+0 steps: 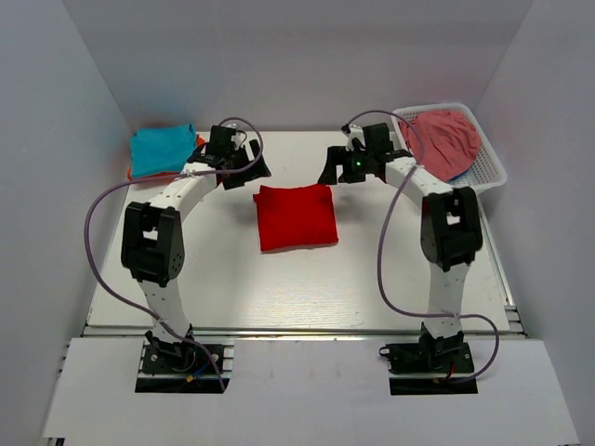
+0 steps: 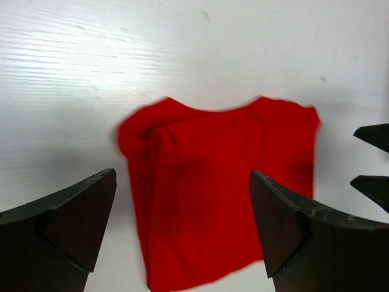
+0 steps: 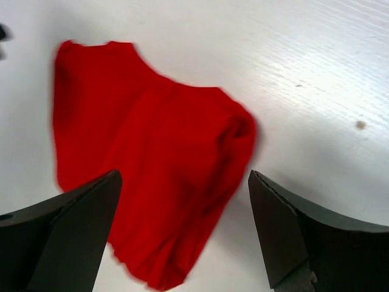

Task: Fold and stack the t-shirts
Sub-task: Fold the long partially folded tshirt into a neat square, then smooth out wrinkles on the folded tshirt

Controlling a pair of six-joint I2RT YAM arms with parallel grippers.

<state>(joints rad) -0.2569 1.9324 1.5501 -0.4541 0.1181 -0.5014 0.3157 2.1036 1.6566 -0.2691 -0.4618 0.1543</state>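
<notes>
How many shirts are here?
4: a folded red one at the centre, a teal one on an orange one at the far left, a crumpled pink one in the basket, which may hide more.

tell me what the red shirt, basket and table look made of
Red shirt: soft knit cloth, probably cotton, matte. It folds into rounded, creased edges.
Basket: likely moulded plastic, white. Its walls are an open lattice.
Table: seemingly white painted or laminated board. Fine grain-like lines and a soft sheen show in the wrist views.
</notes>
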